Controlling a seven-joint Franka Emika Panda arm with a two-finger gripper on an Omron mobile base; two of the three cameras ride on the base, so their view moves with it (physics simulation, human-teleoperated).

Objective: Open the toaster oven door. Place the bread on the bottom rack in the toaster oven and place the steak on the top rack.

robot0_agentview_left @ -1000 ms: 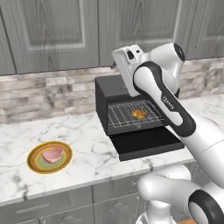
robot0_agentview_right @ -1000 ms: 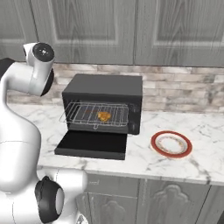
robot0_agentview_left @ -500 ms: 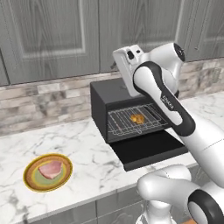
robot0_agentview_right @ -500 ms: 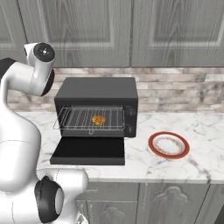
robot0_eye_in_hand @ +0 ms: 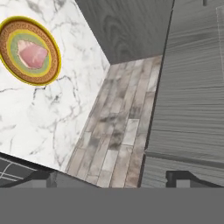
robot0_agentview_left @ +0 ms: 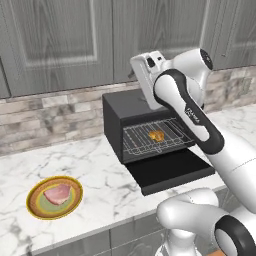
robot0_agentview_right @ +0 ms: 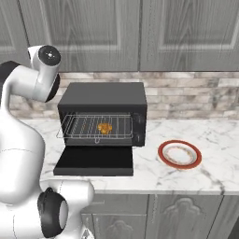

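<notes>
Toaster oven door (robot0_agentview_left: 170, 171) down, bread (robot0_agentview_left: 156, 135) on a rack, steak (robot0_agentview_left: 56, 193) on its plate.

The toaster oven (robot0_agentview_right: 102, 100) stands on the marble worktop (robot0_agentview_left: 105, 182), a wire rack (robot0_agentview_right: 95, 126) pulled partway out with the bread near its middle. The steak lies on a yellow-rimmed plate (robot0_agentview_left: 34, 208) well to the oven's left. A red-rimmed plate (robot0_agentview_right: 164, 156) sits to its right. The gripper (robot0_eye_in_hand: 113, 178) is raised above the oven, jaws spread wide, grasping nothing.

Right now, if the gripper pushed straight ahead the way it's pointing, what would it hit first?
Probably the backsplash: the open gripper faces it from above the toaster oven, though depth is unclear.
</notes>
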